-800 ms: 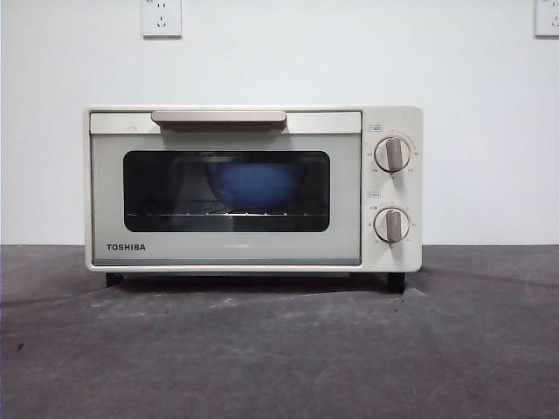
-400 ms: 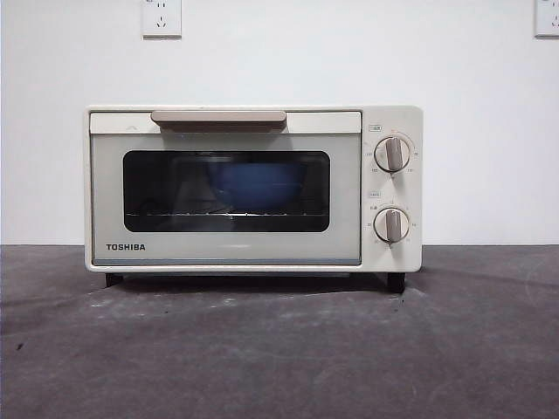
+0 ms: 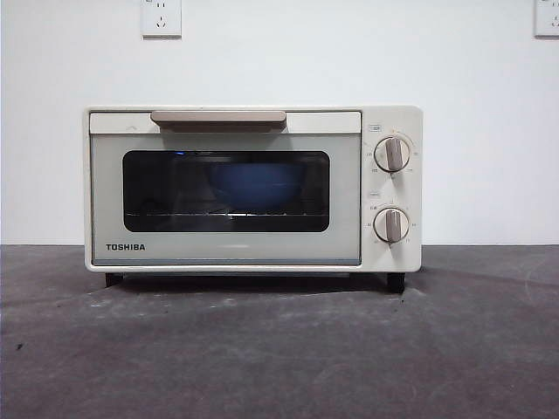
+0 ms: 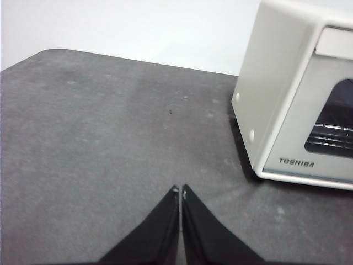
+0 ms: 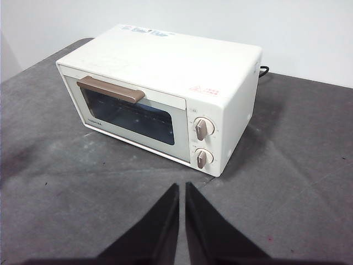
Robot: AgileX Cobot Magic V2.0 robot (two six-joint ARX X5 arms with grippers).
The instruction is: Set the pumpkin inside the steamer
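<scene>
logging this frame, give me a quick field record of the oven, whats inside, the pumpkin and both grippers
oven: cream white box, stands on the grey table
door: shut, handle along its top
inside: blue bowl on the rack, seen through the glass
knobs: two, one above the other
pumpkin: not visible in any view
left gripper: shut, empty, above the table beside the oven
right gripper: nearly shut, empty, in front of the oven

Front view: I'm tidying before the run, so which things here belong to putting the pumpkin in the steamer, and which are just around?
For the job:
- steamer, door shut
- pumpkin: not in view

Just around:
- blue bowl inside the steamer
- wall sockets
- grey table
</scene>
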